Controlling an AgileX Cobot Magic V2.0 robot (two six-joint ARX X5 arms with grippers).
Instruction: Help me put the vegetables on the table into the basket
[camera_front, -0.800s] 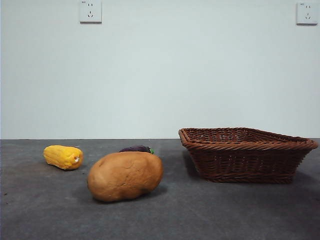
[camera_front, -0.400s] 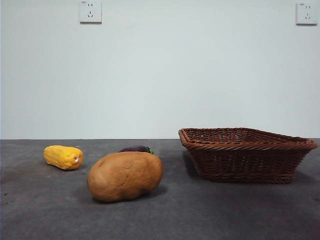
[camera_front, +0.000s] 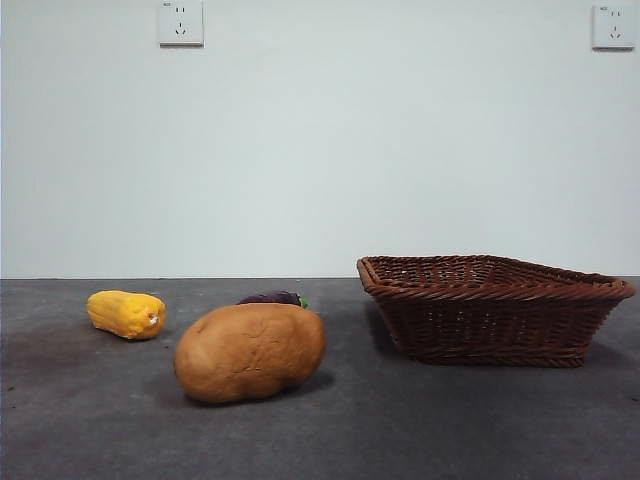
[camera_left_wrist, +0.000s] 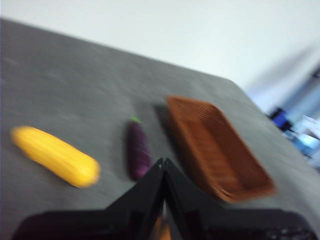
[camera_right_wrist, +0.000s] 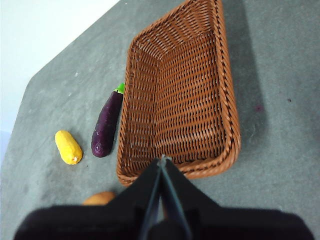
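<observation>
Basket (camera_front: 495, 310): on the table (camera_front: 420, 420), nothing in it per the right wrist view.
Potato (camera_front: 250, 352): on the table, nearest the front camera, well apart from the basket.
Corn (camera_front: 126, 314): lies alone, farthest from the basket.
Eggplant (camera_right_wrist: 106, 125): just beside the basket's long wall, long axis roughly parallel to it, green stem toward the far end; mostly hidden behind the potato in the front view.
Left gripper (camera_left_wrist: 163, 165): jaws pressed together, holding nothing; view blurred. Eggplant and corn lie ahead of its tips, potato apparently beneath it.
Right gripper (camera_right_wrist: 161, 162): jaws together, holding nothing, held high and short of the basket's near rim.
Progress: nothing placed yet.
Judgement: the left arm seems nearer the vegetables; jaws must open and close across a vegetable's short axis.
</observation>
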